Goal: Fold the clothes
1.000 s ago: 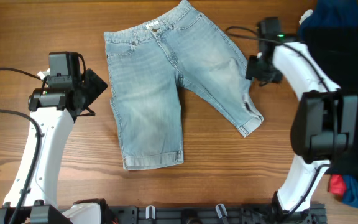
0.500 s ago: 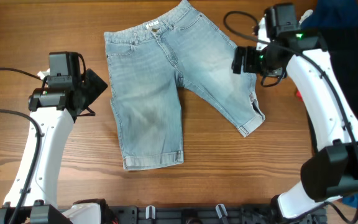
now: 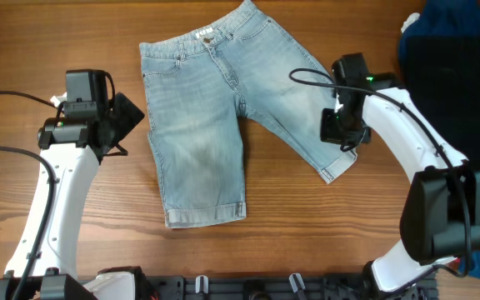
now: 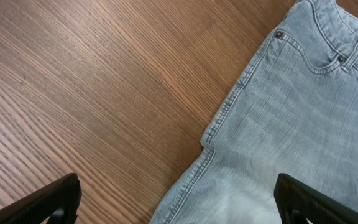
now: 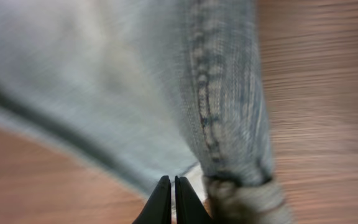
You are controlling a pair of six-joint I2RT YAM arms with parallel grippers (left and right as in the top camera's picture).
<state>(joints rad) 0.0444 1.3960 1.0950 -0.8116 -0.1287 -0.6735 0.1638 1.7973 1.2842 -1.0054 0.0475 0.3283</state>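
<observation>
The clothes, light blue denim shorts (image 3: 223, 108), lie flat on the wooden table with the waistband at the far side and both legs spread toward me. My left gripper (image 3: 130, 125) hovers open just left of the left leg's outer seam; its wrist view shows that seam of the shorts (image 4: 291, 124) between the wide-apart fingers of the left gripper (image 4: 179, 202). My right gripper (image 3: 340, 133) sits low over the right leg's outer edge near the cuffed hem. In its blurred wrist view the right gripper (image 5: 171, 186) is shut beside the cuff (image 5: 241, 193); whether fabric is pinched I cannot make out.
A pile of dark blue and black garments (image 3: 457, 58) fills the far right of the table. A black cable (image 3: 311, 75) loops from the right arm over the shorts' right leg. A black rail (image 3: 265, 287) runs along the near edge.
The right arm swung from beside the shorts' right edge onto the right leg near the hem, and its jaws went from open to shut. The left arm stayed still.
</observation>
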